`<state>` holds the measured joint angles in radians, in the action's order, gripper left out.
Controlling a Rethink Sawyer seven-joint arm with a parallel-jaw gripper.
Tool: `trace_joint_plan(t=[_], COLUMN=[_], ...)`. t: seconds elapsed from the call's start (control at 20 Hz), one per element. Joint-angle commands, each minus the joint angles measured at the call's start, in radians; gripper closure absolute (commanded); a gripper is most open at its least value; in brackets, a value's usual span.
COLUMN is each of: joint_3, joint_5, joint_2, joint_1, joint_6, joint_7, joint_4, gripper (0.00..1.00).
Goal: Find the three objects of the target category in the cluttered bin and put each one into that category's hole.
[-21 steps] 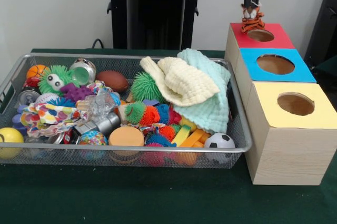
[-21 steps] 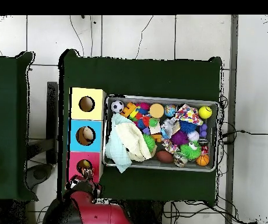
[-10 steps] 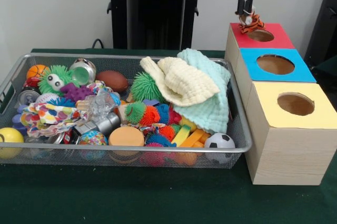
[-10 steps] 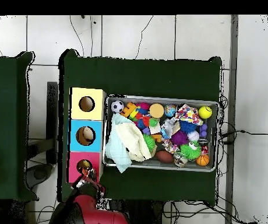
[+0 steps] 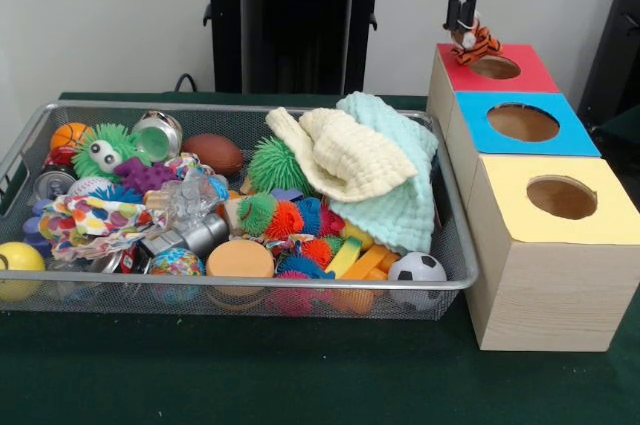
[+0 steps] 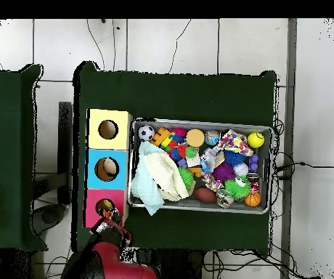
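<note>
Packed wire-mesh bin (image 5: 30, 150) on the left, and over at the red-topped hole (image 5: 495, 67) the gripper (image 5: 462, 25) pinches a small orange-striped plush tiger (image 5: 476, 40) by its head: light, soft, squashy, likely to drop cleanly.

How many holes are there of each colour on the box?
Red hole: 1
Blue hole: 1
Yellow hole: 1
Total: 3
</note>
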<state>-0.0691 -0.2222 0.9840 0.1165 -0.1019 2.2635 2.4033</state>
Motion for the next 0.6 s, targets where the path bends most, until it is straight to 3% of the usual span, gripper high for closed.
trace_joint_plan(t=[0.05, 0.3, 0.6], joint_3=[-0.020, -0.088, -0.090], joint_5=[-0.110, -0.163, -0.177], joint_2=[-0.021, -0.002, -0.009], joint_1=[0.042, 0.122, 0.114], joint_6=[0.072, 0.155, 0.159], joint_7=[0.234, 0.217, 0.195], joint_4=[-0.002, -0.040, -0.050], gripper=[1.00, 1.00, 1.00])
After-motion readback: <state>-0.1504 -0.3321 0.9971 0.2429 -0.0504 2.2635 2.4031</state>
